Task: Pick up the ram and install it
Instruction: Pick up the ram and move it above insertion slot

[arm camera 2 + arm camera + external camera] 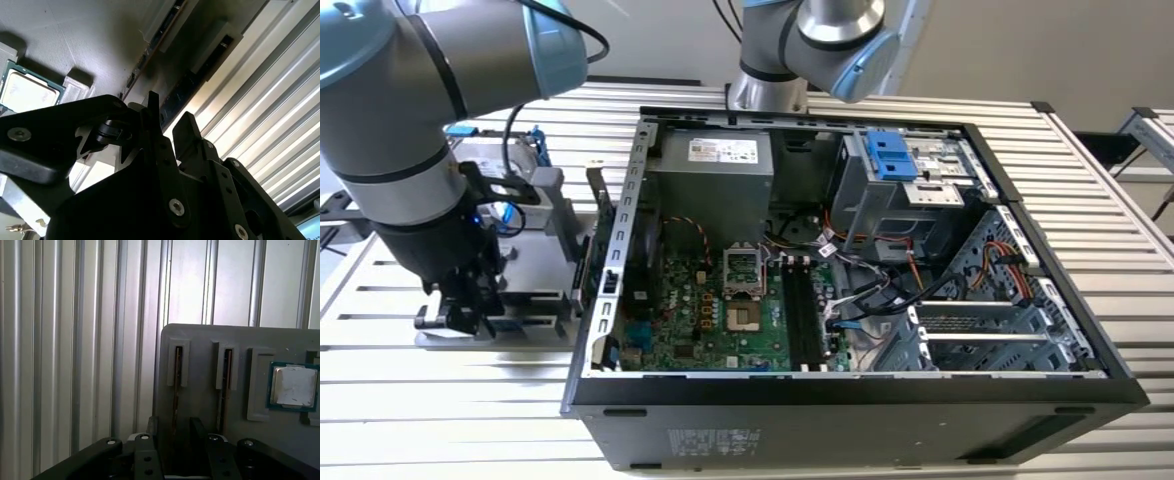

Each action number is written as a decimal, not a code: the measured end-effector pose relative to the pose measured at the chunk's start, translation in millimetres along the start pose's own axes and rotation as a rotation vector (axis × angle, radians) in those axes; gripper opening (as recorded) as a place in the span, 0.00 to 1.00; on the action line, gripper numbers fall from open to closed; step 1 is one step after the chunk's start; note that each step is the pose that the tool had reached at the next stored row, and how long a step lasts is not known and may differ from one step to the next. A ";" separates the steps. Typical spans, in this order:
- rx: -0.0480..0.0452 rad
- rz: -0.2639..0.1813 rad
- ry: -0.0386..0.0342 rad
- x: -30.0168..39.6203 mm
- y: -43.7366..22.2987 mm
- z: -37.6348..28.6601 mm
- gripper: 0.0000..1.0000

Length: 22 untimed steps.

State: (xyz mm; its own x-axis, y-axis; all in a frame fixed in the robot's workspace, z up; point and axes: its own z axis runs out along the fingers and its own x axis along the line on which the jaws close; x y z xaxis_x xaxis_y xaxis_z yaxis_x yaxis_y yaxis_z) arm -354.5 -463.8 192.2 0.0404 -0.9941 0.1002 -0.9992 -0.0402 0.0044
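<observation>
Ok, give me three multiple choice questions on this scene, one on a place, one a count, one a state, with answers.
1. Relative to the computer case, where is the pincer? A inside it; B above it; C beside it, on the exterior view's left, at the grey tray.
2. How many narrow tray slots hold a ram stick on edge? A one; B two; C four.
3. How is the pincer? A open, astride one ram stick; B shut on a cable; C shut, lifting a stick clear.
Answers: 1 C, the arm ends at the tray outside the case; 2 B, the first wrist view shows two filled slots; 3 A, a finger stands each side of the stick with gaps.
</observation>
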 end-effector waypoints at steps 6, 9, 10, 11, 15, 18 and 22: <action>0.0008 0.000 0.0000 0.1 0.0 0.1 1.00; 0.0010 0.000 0.0000 0.1 0.0 0.1 1.00; 0.0010 0.000 0.0000 0.0 0.1 0.1 1.00; 0.0010 0.000 0.0000 0.0 0.1 0.1 1.00; 0.0014 0.000 0.0001 0.1 0.0 0.1 0.00; 0.0014 0.000 0.0000 0.1 0.0 0.1 0.00; 0.0017 0.000 0.0000 0.1 0.0 0.1 0.00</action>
State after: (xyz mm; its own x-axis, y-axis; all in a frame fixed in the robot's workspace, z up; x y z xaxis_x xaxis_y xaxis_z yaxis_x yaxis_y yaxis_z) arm -354.6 -463.9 192.1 0.0403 -0.9941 0.1002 -0.9992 -0.0402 0.0027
